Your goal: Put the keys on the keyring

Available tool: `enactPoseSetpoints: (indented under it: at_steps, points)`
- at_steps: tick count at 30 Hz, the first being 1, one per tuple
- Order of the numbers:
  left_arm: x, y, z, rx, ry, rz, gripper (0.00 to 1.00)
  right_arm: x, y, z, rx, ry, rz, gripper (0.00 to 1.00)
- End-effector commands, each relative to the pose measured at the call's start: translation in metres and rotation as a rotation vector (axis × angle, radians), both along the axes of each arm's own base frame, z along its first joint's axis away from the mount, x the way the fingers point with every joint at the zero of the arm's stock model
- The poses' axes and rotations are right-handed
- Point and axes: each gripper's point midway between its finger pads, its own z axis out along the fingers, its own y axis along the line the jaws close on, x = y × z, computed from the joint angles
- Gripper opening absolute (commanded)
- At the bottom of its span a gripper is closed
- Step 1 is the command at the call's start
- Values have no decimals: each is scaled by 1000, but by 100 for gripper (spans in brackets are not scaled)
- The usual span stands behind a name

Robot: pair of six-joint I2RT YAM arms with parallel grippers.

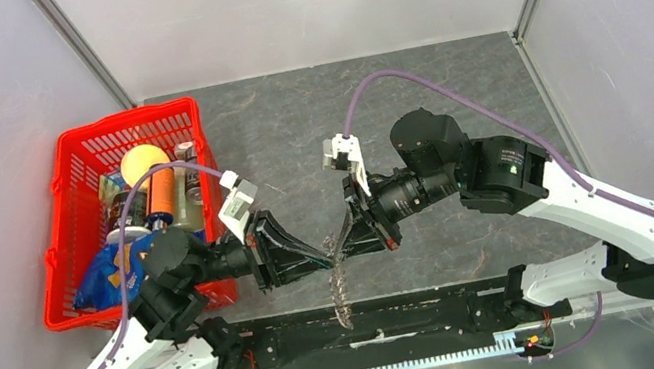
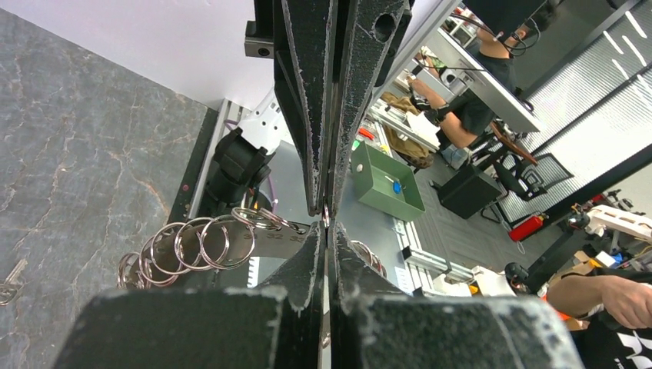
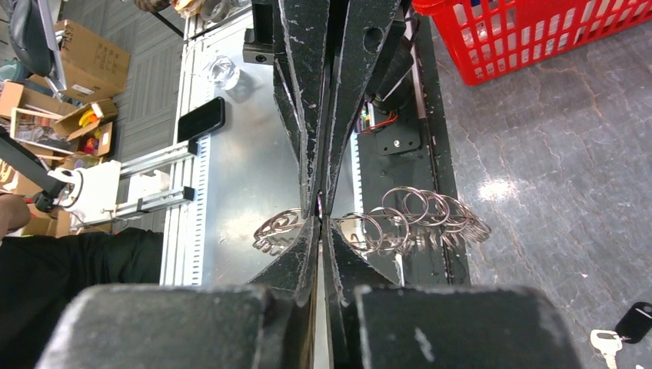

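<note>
Keyring [image 1: 340, 294] pinched by left gripper [image 1: 323, 263] and right gripper [image 1: 345, 243], tip to tip

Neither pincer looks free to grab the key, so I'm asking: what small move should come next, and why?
Probably open the right pincer and back it off the keyring, letting the left pincer hold it alone. Both are shut on it, while the black-headed key lies loose on the table; one must be free to fetch it.
</note>
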Motion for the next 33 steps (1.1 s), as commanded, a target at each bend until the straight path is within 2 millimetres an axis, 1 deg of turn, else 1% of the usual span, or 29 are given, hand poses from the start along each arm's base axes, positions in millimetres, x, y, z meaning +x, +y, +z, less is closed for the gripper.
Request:
enactPoseSetpoints:
  at_steps: [1,4,7,9,11,16,18,25,30,31,33]
  points:
    - [7,3,18,-60,-54,59,2,7,3,19,57,-87,-26,10]
    - [10,3,19,-62,-44,77,2,13,4,18,51,-112,-62,9]
    - [14,2,18,-60,-32,97,2,17,5,17,45,-128,-89,3]
    - [16,2,18,-58,-25,108,2,18,7,16,41,-135,-101,2]
    - [19,1,17,-53,-17,119,2,21,9,13,32,-148,-123,3]
    - [27,1,16,-47,-2,164,2,30,11,10,13,-191,-190,11]
    - [32,1,10,-18,23,189,2,35,10,11,8,-216,-221,13]
    - [46,-1,-3,39,70,261,2,45,12,9,-13,-270,-296,14]
    - [55,-1,-11,77,91,305,2,51,10,13,-10,-308,-352,16]
    - [56,-1,-12,81,95,309,2,56,9,14,-10,-322,-384,17]
    - [57,0,-12,84,96,317,2,60,6,18,0,-335,-413,18]
